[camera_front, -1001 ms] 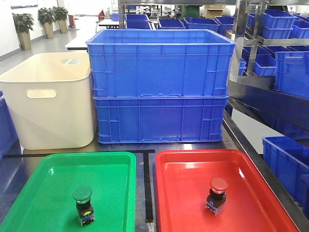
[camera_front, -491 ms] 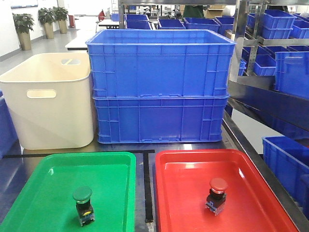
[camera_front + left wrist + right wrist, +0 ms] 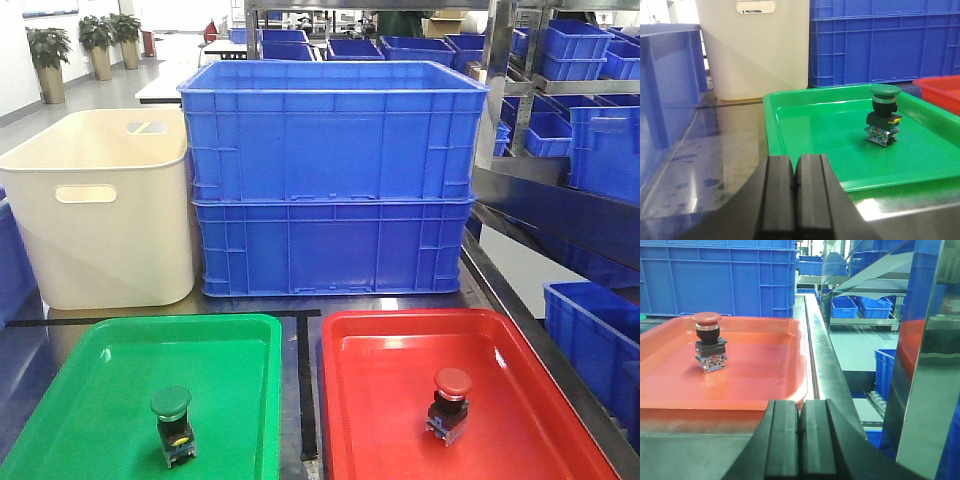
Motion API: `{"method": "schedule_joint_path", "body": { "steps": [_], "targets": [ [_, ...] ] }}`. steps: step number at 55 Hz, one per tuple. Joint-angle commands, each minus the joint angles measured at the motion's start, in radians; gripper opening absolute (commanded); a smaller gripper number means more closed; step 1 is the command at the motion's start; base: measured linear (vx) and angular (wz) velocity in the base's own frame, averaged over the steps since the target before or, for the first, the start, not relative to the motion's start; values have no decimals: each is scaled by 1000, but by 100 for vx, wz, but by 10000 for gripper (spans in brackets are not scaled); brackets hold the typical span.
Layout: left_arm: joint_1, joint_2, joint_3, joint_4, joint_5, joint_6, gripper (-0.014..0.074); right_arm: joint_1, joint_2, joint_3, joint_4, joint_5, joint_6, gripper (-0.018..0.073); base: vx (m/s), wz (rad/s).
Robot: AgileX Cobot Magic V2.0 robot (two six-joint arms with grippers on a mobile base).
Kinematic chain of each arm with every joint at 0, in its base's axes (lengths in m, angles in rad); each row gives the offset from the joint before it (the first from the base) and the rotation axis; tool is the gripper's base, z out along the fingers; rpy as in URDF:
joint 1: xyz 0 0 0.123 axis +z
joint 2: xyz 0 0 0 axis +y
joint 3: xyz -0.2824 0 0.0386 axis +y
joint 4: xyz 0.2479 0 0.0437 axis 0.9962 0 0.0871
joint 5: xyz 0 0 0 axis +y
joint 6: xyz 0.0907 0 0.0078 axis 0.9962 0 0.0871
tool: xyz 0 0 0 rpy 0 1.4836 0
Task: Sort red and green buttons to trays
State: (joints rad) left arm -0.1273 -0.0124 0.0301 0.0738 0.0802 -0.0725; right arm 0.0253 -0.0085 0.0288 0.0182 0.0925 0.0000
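Note:
The green button [image 3: 171, 424] stands upright in the green tray [image 3: 90, 400]; it also shows in the left wrist view [image 3: 883, 115] on the green tray [image 3: 805, 145]. The red button [image 3: 450, 404] stands upright in the red tray [image 3: 370, 400]; it also shows in the right wrist view [image 3: 708, 341] on the red tray [image 3: 765, 370]. My left gripper [image 3: 795, 185] is shut and empty, low in front of the green tray's near left corner. My right gripper [image 3: 799, 427] is shut and empty, in front of the red tray's near right corner. Neither gripper shows in the front view.
Two stacked blue bins [image 3: 330, 180] and a cream tub [image 3: 100, 205] stand behind the trays. A blue bin [image 3: 665, 95] is at the left. The table's right edge [image 3: 540, 350] runs beside the red tray, with shelves of blue bins [image 3: 590, 90] beyond.

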Motion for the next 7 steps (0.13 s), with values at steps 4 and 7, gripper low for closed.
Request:
{"method": "schedule_joint_path", "body": {
  "steps": [4,7],
  "targets": [
    [2,-14,5,-1,-80,-9,-6,-7,-13,7,-7,-81,-10,-13,0,0],
    [2,-14,5,-1,-80,-9,-6,-7,-13,7,-7,-81,-10,-13,0,0]
  ]
}}
